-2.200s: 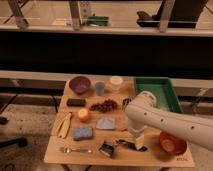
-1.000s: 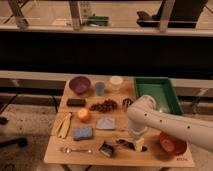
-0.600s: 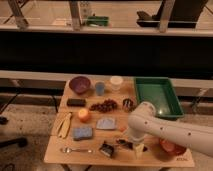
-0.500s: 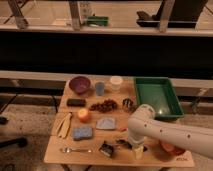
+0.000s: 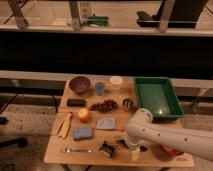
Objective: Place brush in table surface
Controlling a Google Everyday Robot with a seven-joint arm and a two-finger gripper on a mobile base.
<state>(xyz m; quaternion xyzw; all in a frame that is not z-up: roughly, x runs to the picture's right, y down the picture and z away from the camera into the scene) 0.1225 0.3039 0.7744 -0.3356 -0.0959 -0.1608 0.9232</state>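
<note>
The brush (image 5: pixel 107 148) lies on the table surface (image 5: pixel 95 159) near the front edge, a squarish dark object to the left and its slim black handle running right. My white arm (image 5: pixel 155 134) reaches in from the right. It bends down over the brush handle. The gripper (image 5: pixel 131 148) hangs low over the wood there, largely hidden under the arm, and stands open with nothing seen in it.
A green tray (image 5: pixel 158 98) sits back right. A purple bowl (image 5: pixel 80 84), blue cup (image 5: pixel 100 88), white cup (image 5: pixel 116 82), grapes (image 5: pixel 104 105), metal can (image 5: pixel 128 103), orange (image 5: pixel 83 115), banana (image 5: pixel 64 125), blue sponge (image 5: pixel 82 132) and fork (image 5: pixel 76 149) crowd the table. An orange bowl (image 5: pixel 172 151) peeks under the arm.
The arm has swung lower and toward the table's front edge, bringing the wrist down over the brush. The things on the table have not moved.
</note>
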